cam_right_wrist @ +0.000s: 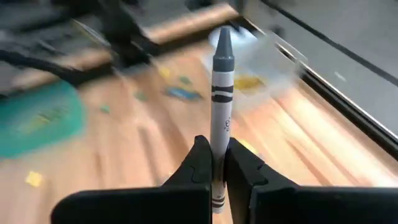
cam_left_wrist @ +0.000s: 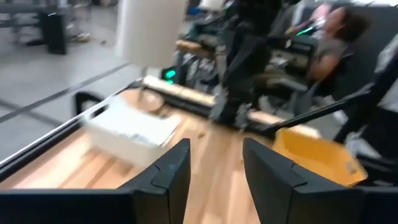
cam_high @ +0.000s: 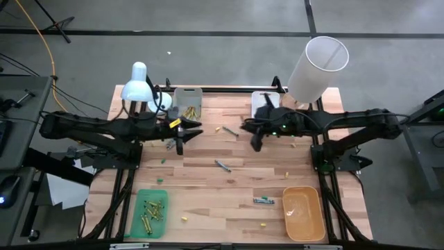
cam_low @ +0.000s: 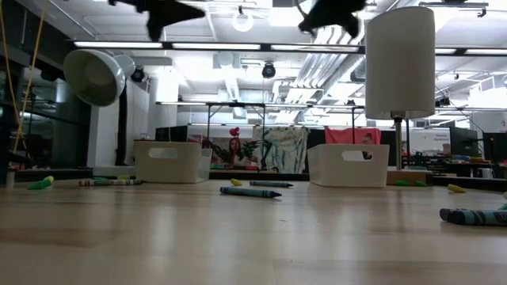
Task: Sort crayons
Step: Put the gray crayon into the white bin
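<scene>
A: Where's your high cam?
B: High up, looking down over the middle of the table, whole table in shot. Low cam's at tabletop lvl, facing the room.
A: Wrist cams?
B: Close in; left one sees the orange tray.

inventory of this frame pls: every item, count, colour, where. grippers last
Grey tray: one, far edge, left of centre; yellow crayons in it.
White tray: one, far edge, right of centre.
Green tray: one, near left; yellowish crayons inside.
Orange tray: one, near right.
Loose crayons: several, grey, teal, green, yellow, scattered on the wooden table.
Lamps: two, white; one far left, one far right.
Left gripper: open, empty, above the table near the grey tray.
Right gripper: shut on a grey crayon, near the white tray.
</scene>
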`<act>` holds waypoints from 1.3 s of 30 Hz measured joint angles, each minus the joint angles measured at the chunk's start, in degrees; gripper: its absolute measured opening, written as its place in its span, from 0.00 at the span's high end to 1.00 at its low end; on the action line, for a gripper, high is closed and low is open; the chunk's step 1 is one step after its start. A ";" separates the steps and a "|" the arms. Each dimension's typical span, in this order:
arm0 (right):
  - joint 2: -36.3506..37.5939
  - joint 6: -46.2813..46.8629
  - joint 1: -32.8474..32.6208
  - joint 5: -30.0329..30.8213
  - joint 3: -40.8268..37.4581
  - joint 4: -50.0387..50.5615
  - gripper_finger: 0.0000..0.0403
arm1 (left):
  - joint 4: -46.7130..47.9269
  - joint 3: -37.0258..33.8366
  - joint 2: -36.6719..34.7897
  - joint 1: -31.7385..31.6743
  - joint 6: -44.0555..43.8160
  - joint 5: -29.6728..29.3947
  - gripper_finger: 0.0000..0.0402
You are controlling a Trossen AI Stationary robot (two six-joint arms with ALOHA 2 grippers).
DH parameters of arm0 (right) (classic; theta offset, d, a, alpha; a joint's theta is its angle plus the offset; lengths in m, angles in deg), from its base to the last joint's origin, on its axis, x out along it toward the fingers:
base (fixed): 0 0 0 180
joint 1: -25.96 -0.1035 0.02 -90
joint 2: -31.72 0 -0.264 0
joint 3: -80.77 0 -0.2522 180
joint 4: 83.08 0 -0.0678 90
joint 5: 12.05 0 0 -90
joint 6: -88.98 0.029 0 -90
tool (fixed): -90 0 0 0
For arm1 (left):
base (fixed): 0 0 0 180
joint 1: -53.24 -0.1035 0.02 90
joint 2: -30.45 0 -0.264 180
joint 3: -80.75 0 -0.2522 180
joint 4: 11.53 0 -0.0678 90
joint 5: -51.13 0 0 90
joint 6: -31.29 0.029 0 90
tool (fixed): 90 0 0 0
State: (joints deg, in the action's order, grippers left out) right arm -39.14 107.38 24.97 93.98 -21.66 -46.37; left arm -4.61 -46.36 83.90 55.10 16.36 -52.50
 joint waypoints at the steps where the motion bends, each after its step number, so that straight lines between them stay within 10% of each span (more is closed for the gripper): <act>1: 1.05 1.12 0.00 1.46 0.00 3.59 1.00 | 2.13 -0.01 -1.17 0.08 0.01 -1.01 0.66; 6: 5.66 7.24 -0.62 8.19 -1.99 14.49 1.00 | 7.80 -0.01 -5.30 0.12 0.06 -3.97 0.66; 18: 17.62 30.33 3.79 8.19 -24.79 0.22 1.00 | 10.80 -0.04 -5.78 0.12 -2.96 -6.68 0.66; 29: -2.29 27.81 31.34 -7.17 -17.03 2.59 0.98 | 10.84 -0.07 -3.80 0.10 -6.06 -6.97 0.66; 39: -19.04 29.43 38.19 -14.29 -16.50 -1.62 0.98 | 10.51 -0.05 -3.85 0.11 -6.04 -6.99 0.66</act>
State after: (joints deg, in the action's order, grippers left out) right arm -58.18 136.81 63.16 79.69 -38.16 -47.98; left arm 5.91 -46.42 80.05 55.21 10.31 -59.48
